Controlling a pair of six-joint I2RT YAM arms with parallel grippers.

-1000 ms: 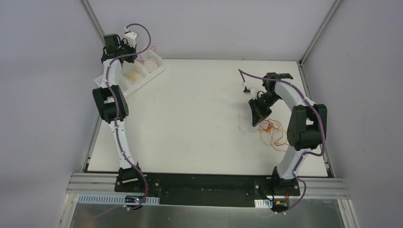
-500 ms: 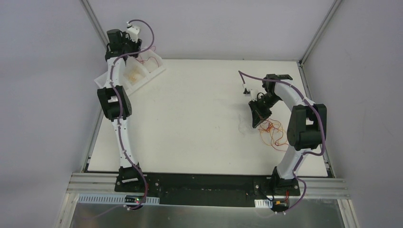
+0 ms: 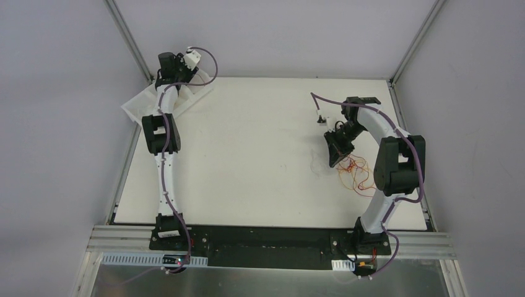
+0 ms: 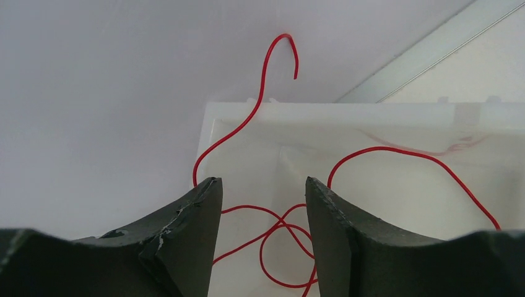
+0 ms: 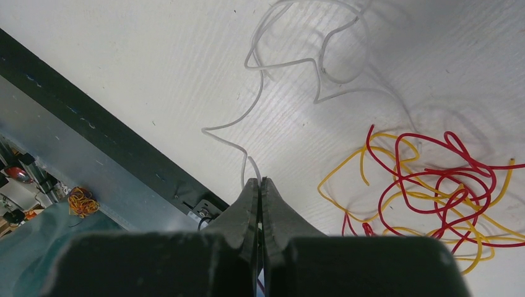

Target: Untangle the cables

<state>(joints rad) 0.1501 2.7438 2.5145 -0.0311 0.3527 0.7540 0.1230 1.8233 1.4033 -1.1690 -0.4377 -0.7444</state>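
While the left gripper point(image 4: 263, 192) sits jaws apart over the 11 o'clock tray point(image 4: 371, 114), red cable point(image 4: 396, 151) inside, right gripper point(image 5: 260, 181) jaws clamped on a pale cable point(image 5: 218, 132), tangle point(image 5: 433, 185) at 4 o'clock

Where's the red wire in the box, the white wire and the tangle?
red wire point(image 4: 384, 149), left wrist view, arc top.
white wire point(image 5: 206, 130), right wrist view, sharp bend.
tangle point(image 5: 433, 185), right wrist view, lower right.

White table point(image 3: 247, 154) carries a tray point(image 3: 135, 104) far-left, tangled cables point(image 3: 356, 176) and a white wire point(image 5: 278, 62) right.
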